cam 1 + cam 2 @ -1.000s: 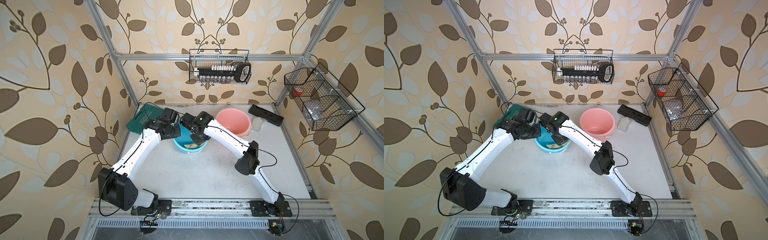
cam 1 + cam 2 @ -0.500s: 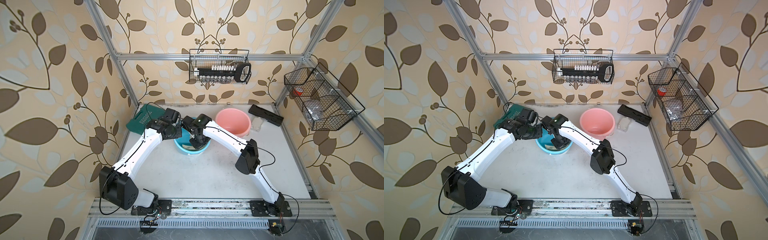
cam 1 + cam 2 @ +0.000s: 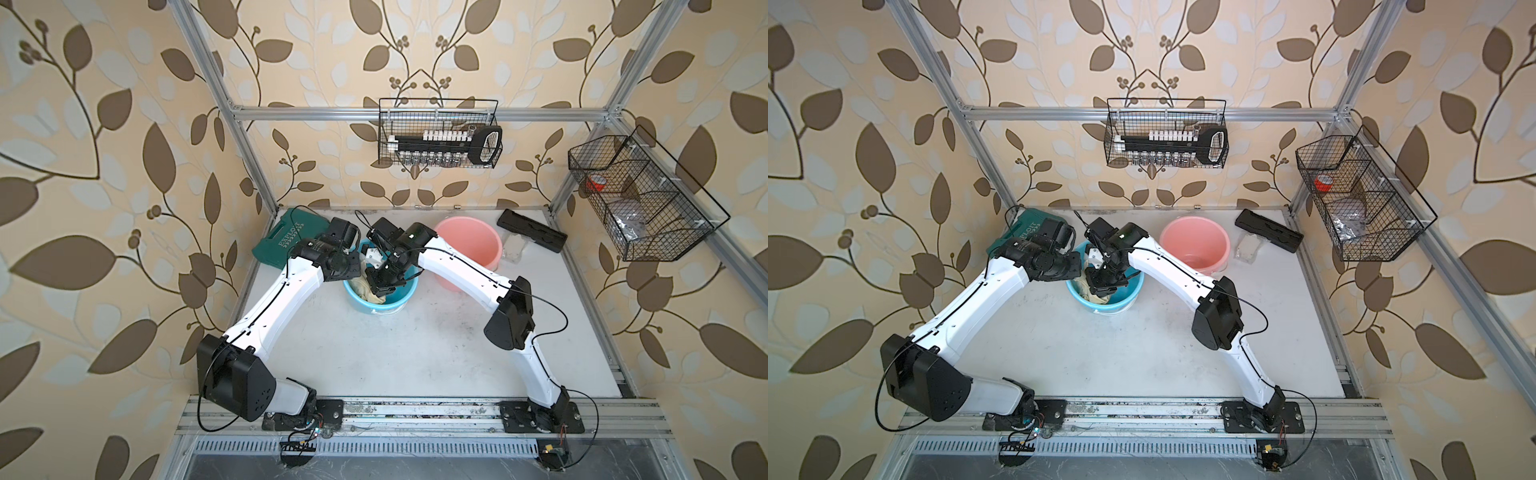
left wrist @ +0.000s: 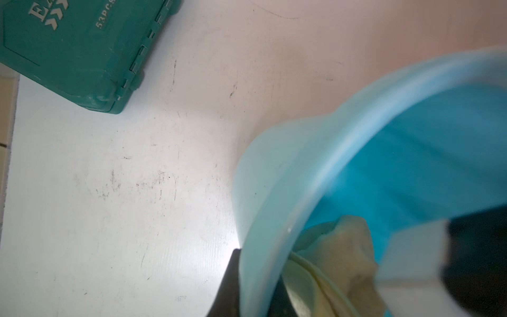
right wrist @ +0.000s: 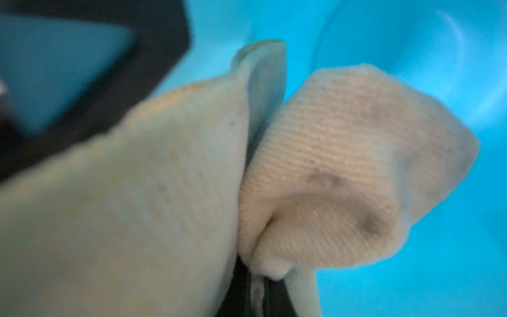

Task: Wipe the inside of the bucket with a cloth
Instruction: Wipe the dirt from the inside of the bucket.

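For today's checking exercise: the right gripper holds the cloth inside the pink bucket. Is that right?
Not quite: the bucket is wrong. The right gripper holds the cloth inside the blue bucket, not the pink bucket beside it. Both top views show this.

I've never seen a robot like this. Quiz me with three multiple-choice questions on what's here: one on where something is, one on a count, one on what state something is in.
1. Where is the cloth? A held high above the buckets; B inside the blue bucket; C spread flat beside it.
2. How many buckets are there? A one; B two; C three.
3. The right gripper is: A shut on the cloth; B open and empty; C out of sight.

Answers:
1 B: the cloth lies bunched against the blue inner wall.
2 B: there is the blue bucket and a pink bucket nearby.
3 A: in the right wrist view, folds of cloth bunch at its closed jaws.
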Action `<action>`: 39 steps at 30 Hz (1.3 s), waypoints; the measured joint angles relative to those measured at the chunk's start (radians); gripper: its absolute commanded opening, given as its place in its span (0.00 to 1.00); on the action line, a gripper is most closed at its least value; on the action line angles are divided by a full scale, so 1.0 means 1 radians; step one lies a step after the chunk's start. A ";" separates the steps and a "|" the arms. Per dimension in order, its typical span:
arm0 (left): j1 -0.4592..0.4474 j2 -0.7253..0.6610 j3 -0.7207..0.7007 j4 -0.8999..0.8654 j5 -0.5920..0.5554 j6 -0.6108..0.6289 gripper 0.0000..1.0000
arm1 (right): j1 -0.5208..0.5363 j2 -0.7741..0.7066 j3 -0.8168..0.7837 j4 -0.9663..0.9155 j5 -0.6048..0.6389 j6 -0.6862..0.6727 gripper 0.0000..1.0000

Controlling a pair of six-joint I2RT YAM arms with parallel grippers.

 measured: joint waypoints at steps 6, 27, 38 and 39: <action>0.000 0.000 0.000 0.001 -0.007 0.000 0.00 | 0.000 -0.032 -0.051 -0.073 0.100 -0.044 0.00; -0.001 0.000 0.007 0.059 0.014 -0.001 0.00 | 0.023 0.079 0.198 -0.321 0.975 -0.178 0.00; 0.013 0.016 0.020 0.037 0.063 -0.010 0.00 | 0.018 0.088 0.135 -0.097 0.984 -0.253 0.00; 0.013 0.024 0.027 0.028 0.080 -0.012 0.00 | 0.016 0.087 0.127 -0.077 0.980 -0.253 0.00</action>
